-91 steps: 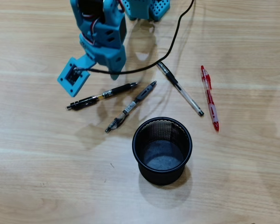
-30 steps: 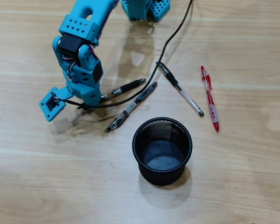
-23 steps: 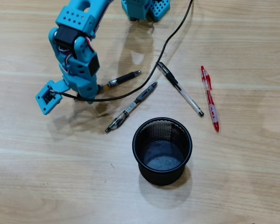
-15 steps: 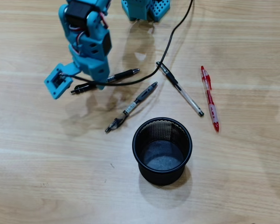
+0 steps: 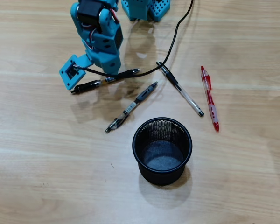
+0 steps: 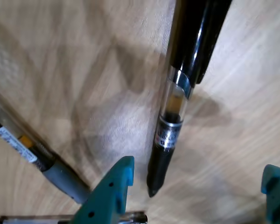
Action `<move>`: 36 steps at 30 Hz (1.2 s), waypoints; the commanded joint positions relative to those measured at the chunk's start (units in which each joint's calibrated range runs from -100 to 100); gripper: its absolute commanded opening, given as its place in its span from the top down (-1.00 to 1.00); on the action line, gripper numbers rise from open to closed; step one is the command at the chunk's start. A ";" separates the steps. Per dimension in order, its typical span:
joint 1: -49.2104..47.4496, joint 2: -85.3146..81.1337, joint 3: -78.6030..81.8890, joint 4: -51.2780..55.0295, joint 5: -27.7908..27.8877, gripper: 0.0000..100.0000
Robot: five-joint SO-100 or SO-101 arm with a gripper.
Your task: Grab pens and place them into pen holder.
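Note:
Several pens lie on the wooden table. A black pen with a clear middle (image 5: 105,80) lies under my blue arm (image 5: 102,44). In the wrist view this black pen (image 6: 175,107) points its tip down between my fingers, close to the left finger (image 6: 115,184). My gripper (image 6: 198,184) is open and empty, just above the table. A grey-grip pen (image 5: 130,107) lies nearer the holder and shows at the wrist view's left (image 6: 42,156). A clear pen with a black cap (image 5: 179,88) and a red pen (image 5: 209,98) lie to the right. The black mesh pen holder (image 5: 184,161) stands upright, empty.
A black cable (image 5: 175,35) runs from the top right across the table to the wrist camera mount (image 5: 70,72), crossing the clear pen's end. The arm's base (image 5: 144,8) is at the top edge. A dark pen end (image 6: 130,217) shows at the wrist view's bottom edge.

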 commanded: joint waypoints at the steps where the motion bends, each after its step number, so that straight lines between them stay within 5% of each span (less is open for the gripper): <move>1: -0.09 -2.42 8.18 -12.67 -2.22 0.40; 9: -0.18 -0.73 16.32 -23.42 -3.58 0.42; 18: -0.09 0.21 14.78 -23.42 -3.21 0.95; 28: 0.19 -0.64 14.51 -22.97 -2.53 0.96; 36: 0.37 -14.40 5.28 -22.69 6.11 0.96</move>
